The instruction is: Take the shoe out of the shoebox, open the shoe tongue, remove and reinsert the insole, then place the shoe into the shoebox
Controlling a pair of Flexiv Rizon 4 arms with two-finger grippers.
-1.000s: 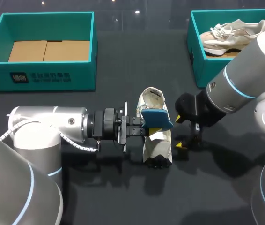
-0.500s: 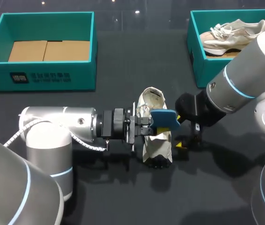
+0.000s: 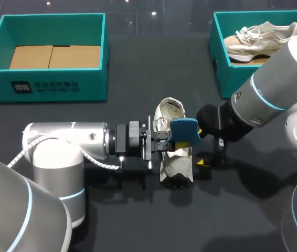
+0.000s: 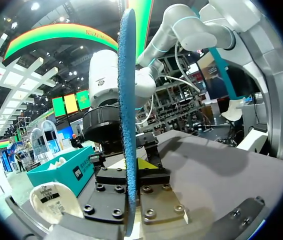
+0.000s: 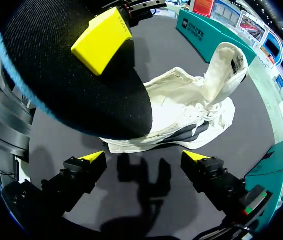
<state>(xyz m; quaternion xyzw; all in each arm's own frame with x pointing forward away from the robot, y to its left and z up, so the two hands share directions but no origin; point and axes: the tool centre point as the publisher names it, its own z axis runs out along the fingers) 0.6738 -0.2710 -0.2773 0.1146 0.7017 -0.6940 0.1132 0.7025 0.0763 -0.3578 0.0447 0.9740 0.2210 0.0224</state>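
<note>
Cream fabric shoe (image 3: 176, 165) stands on its sole near the middle of the dark table (image 3: 138, 220), out of either box, its opening turned toward the far edge. Just above the shoe's midsection is the insole (image 3: 184, 131), blue on its upper face and black beneath. It is clear of the shoe and pinched at one end by the left gripper (image 3: 164, 143). In the left wrist view the insole (image 4: 127, 115) appears edge-on, clamped from both sides. The right wrist view shows one yellow fingertip (image 5: 101, 40) pressed against its black underside.

The left arm enters low and roughly level from the left, with its wrist pointed across the table at the shoe. The right arm bends down from the right. The right gripper (image 5: 145, 157) is spread wide and holds nothing; its tips are well above the table surface beside the shoe (image 5: 181, 115) and do not touch it.

Step in hand, as judged: reinserting the insole. The toe end should be aimed into the opening and slid in flat along the sole. The right gripper could brace the upper so the shoe does not skid or fold.

Farther out stand the right teal box (image 3: 219, 63), containing a second shoe (image 3: 258, 37), and the left teal box (image 3: 54, 79), containing cardboard (image 3: 54, 56).
</note>
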